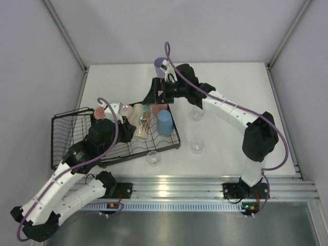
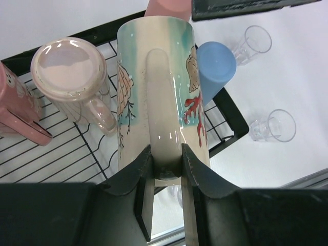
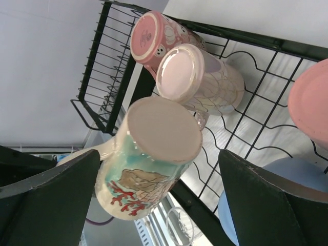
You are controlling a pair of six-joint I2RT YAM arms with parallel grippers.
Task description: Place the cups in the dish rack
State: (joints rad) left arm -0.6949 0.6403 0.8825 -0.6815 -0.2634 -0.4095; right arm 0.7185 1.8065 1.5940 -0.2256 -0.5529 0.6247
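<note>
1. Left wrist view: the left pincer (image 2: 166, 171) is clamped on the handle of the cream mug (image 2: 159, 77), one finger on each side of the loop. The mug hangs tilted, base uppermost, over the 3 o'clock end of the dish rack (image 1: 64, 134). I cannot tell whether its rim touches the wires.
2. The blue tumbler (image 1: 165, 123) stands just at the mug's 3 o'clock. The pale pink mug (image 2: 69, 69) and the pink mug (image 3: 151, 36) sit bottom-up at its 9 to 10 o'clock, and the salmon-pink tumbler (image 3: 312, 102) at its 1 to 2 o'clock.
3. Not yet loaded: the lavender tumbler (image 1: 159, 65) at the 11 o'clock edge of the table (image 1: 230, 87), and the clear glasses (image 1: 197, 146) from the rack's 3 to 5 o'clock.
4. Risk: a grip on the handle alone lets the heavy body swing. If it is let go while tilted, the mug could roll against the blue tumbler or the pale pink mug.
5. Risk: the right pincer (image 3: 159, 169) is close beside the mug's base, so a sideways move by the left arm (image 1: 61, 179) could strike it.
6. The left arm reaches from 7 o'clock across the rack's near rail, wrist aimed towards 2 o'clock.
7. The right arm (image 1: 230, 110) bends at 3 o'clock and stretches to 10 o'clock. Its fingers stand wide apart, pointing more sideways than down and holding nothing.
</note>
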